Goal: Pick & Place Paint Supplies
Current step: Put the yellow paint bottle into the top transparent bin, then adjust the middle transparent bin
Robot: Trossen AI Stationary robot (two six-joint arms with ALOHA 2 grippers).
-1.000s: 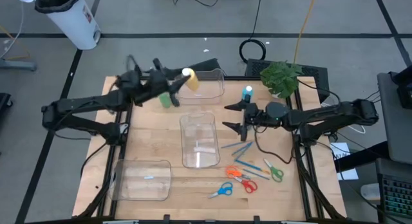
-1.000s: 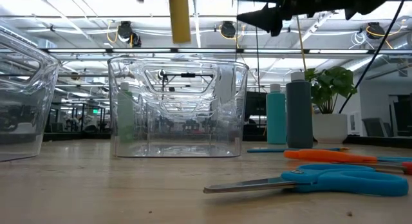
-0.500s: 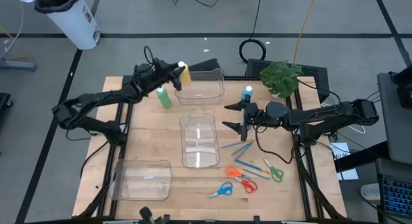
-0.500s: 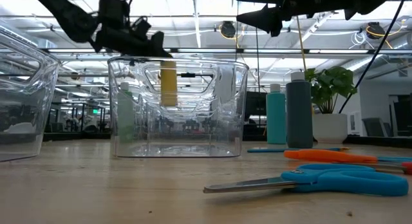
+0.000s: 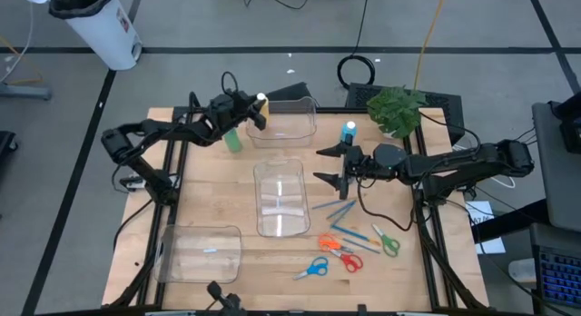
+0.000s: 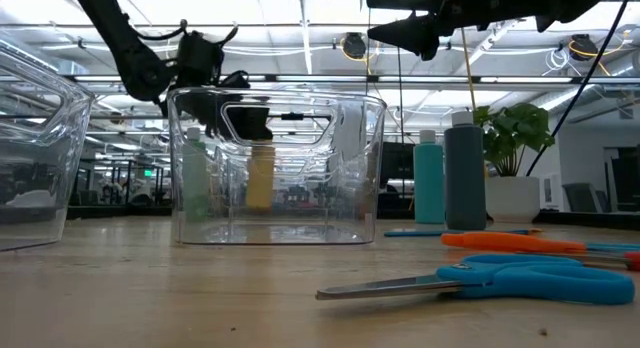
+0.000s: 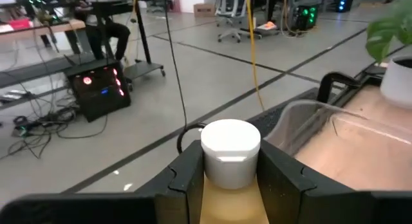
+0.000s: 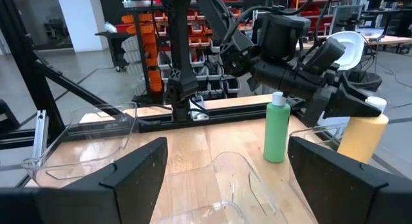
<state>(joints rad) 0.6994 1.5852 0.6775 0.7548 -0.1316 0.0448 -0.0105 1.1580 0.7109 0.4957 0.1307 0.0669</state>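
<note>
My left gripper (image 5: 252,112) is shut on the yellow paint bottle (image 5: 261,100) at the left rim of the far clear bin (image 5: 290,121). The bottle also shows in the low view (image 6: 260,178) and the right wrist view (image 8: 360,137). The green bottle (image 5: 232,139) stands on its base just nearer. My right gripper (image 5: 325,164) is open and empty, held above the table right of the middle bin (image 5: 280,196). The light blue bottle (image 5: 349,132) stands beyond it, and the grey-blue one (image 6: 463,173) shows in the low view. Brushes (image 5: 336,209) lie flat right of the middle bin. My left gripper pinches the yellow bottle between its two fingers (image 7: 190,179), on the body's top just under the white cap (image 7: 230,150). The fingers come slanting from the table's left. The bottle stands upright in the hold; whether its base rests on anything, I cannot tell.
A third clear bin (image 5: 201,252) sits at the near left. Scissors in orange (image 5: 338,246), blue (image 5: 313,269) and green (image 5: 386,241) lie at the near right. A potted plant (image 5: 397,109) stands at the far right corner.
My left gripper has gone down and toward the far bin with the yellow bottle; the bottle now hangs much lower, level with the bin walls, still upright.
</note>
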